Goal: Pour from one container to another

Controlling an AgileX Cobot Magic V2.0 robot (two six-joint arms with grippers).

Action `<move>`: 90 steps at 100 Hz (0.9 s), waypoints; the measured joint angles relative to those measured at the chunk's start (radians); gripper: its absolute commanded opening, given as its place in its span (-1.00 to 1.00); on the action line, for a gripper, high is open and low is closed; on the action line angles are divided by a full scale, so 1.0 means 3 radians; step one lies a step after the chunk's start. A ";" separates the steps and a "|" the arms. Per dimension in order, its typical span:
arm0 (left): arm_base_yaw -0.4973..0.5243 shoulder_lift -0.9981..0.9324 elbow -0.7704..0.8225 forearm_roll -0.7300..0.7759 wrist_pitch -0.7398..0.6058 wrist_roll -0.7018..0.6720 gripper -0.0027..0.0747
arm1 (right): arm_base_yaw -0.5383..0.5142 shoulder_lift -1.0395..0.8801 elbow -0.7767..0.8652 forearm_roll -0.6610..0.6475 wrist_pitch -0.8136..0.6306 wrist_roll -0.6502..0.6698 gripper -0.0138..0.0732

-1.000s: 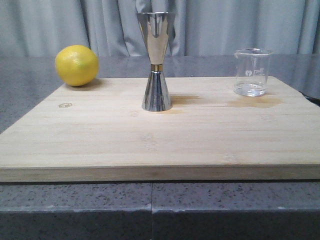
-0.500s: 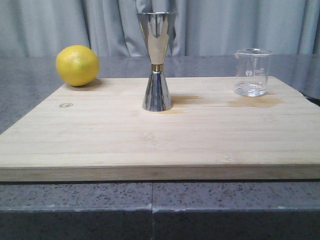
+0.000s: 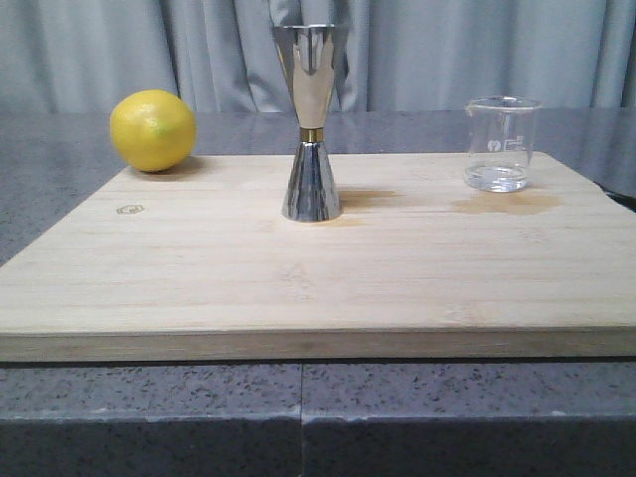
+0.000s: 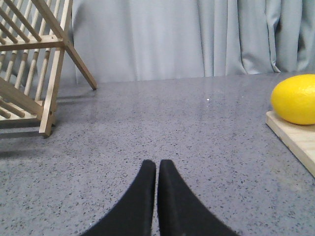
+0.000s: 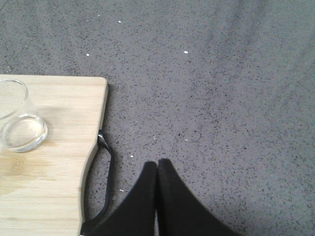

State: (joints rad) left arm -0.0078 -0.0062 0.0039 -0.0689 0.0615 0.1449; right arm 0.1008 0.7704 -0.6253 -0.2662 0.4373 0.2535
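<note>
Grey counter [image 3: 60, 169] carries one board [image 3: 318, 278], one beaker [image 3: 502, 144], one jigger [image 3: 312, 124], one lemon [image 3: 152, 129]; left gripper [image 4: 157, 167] and right gripper [image 5: 157, 167] are both closed together, empty.

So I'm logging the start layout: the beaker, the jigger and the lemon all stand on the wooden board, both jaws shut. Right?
Right. The lemon sits on the board by its far left corner, as the front view shows. The beaker and jigger also stand on the wooden board, and both wrist views show the jaws shut.

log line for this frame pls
phase: pre-grasp | left gripper: shut, empty, off board | right gripper: shut, empty | beaker: upright on board, untouched | jigger: upright, mid-board
</note>
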 measured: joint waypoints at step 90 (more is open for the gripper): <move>0.0008 0.0000 0.0000 0.0000 -0.0041 0.0000 -0.98 | -0.0021 -0.0093 0.0000 -0.0097 0.0000 0.0000 -0.85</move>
State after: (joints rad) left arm -0.0053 -0.0062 0.0039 -0.0689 0.0492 0.1449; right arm 0.0944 0.7425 -0.6253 -0.2952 0.4373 0.2535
